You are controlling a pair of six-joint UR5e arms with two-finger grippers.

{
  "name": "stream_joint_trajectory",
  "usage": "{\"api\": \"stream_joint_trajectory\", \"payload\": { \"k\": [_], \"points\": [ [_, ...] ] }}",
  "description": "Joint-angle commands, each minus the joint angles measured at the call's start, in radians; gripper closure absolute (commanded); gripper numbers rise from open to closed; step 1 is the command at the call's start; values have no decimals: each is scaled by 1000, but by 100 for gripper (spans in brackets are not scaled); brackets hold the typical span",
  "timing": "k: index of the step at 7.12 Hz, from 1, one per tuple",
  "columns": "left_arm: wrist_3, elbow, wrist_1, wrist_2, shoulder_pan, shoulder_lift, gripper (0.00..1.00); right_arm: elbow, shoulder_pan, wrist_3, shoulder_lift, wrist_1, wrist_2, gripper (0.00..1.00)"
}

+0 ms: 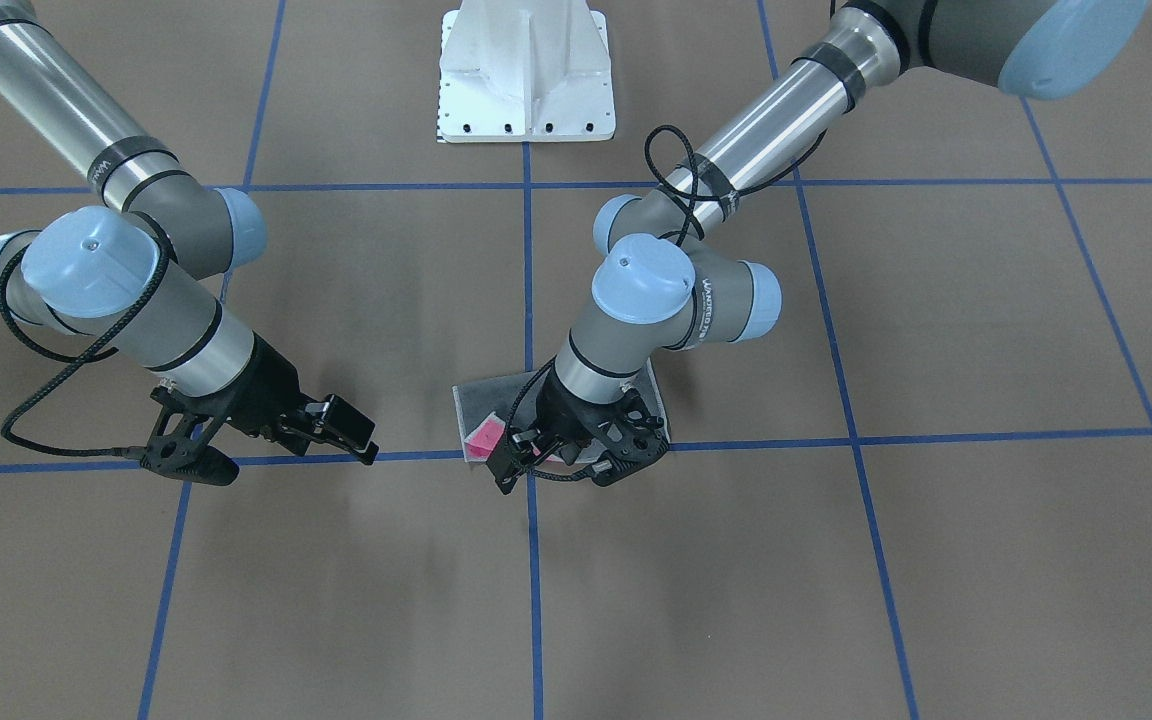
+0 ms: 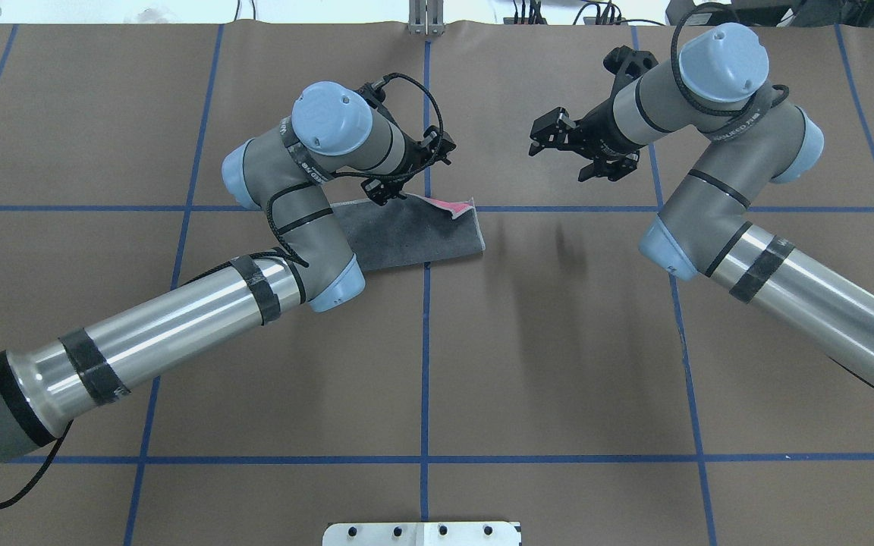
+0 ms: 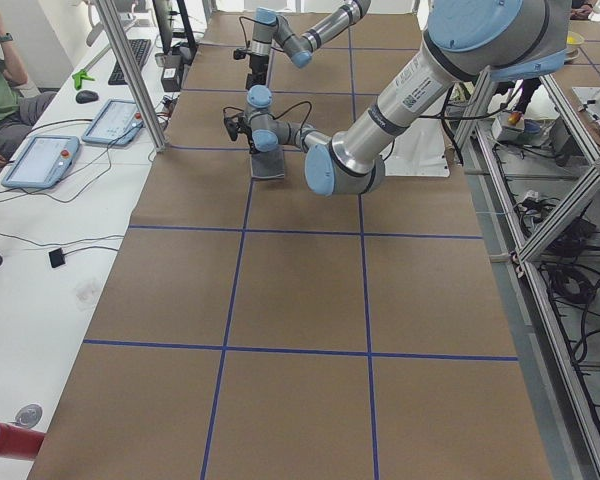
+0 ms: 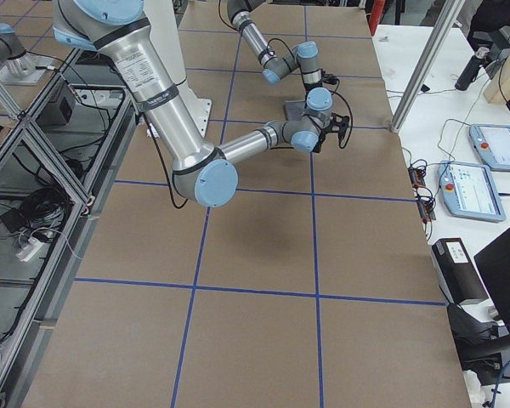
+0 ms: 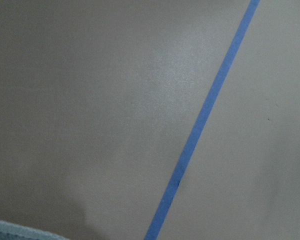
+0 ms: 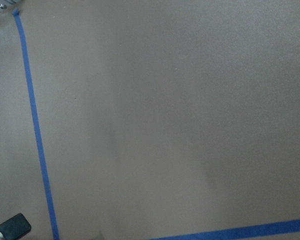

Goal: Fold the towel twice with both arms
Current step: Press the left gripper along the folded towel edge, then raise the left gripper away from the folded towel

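The towel [image 2: 414, 239] lies folded into a dark grey strip on the brown table, with a pink corner [image 2: 454, 205] turned up at its far right end. In the front-facing view the towel [image 1: 476, 400] shows mostly under the left arm. My left gripper [image 2: 407, 171] hangs low over the towel's far edge [image 1: 566, 462], jaws apart, with no cloth seen between them. My right gripper [image 2: 570, 152] is open and empty, raised above bare table to the right of the towel [image 1: 266, 450].
The white pedestal base [image 1: 526, 75] stands at the robot's side of the table. Blue tape lines [image 2: 425, 341] divide the brown table cover into squares. The left arm's elbow [image 2: 331, 284] overhangs the towel's near left end.
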Motion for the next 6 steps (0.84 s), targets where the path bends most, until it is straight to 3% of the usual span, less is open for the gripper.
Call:
{"api": "stream_joint_trajectory", "payload": {
  "k": [1, 6],
  "points": [
    [-2, 20, -5, 0, 4, -24, 0, -1, 11, 0, -2, -2, 12, 0],
    [-2, 128, -68, 28, 12, -97, 0, -1, 14, 1, -5, -2, 27, 0]
  ]
}}
